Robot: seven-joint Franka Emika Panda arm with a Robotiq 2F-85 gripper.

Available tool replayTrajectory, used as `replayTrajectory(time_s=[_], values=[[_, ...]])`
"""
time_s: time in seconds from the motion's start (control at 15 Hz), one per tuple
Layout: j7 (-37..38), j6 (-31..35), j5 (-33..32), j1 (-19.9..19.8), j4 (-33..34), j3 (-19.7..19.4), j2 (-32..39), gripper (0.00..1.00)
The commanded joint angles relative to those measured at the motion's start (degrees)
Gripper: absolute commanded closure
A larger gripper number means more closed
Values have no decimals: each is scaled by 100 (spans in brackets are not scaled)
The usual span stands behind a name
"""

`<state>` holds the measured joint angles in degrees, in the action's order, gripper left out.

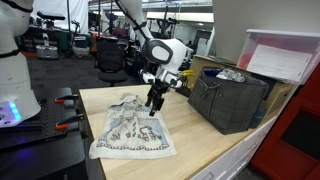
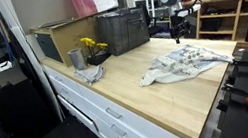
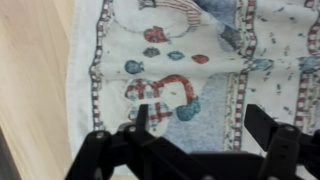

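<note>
Printed cloth (image 1: 130, 130) lying rumpled on the wooden table (image 1: 205, 140), near the dark crate (image 1: 228, 100). Over its crate-side half, gripper (image 1: 153, 107) poised with jaws spread wide, clamping nothing; not touching the fabric.

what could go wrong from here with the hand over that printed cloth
1. The open hand hangs well above the cloth; closing too high might pinch only a wrinkle, or nothing.
2. The cloth lies rumpled with a corner near the edge of the table, so a sideways drag could slide it off.
</note>
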<state>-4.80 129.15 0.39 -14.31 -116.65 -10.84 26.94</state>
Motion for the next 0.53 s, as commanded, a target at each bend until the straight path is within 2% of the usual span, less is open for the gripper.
replayTrajectory(time_s=[0.0, 0.13, 0.47], values=[[-189, 117, 194, -380, 313, -37, 410, 32], [-214, 154, 253, -534, 481, -8, 625, 49], [-238, 446, 185, -637, 901, 30, 1204, 86]])
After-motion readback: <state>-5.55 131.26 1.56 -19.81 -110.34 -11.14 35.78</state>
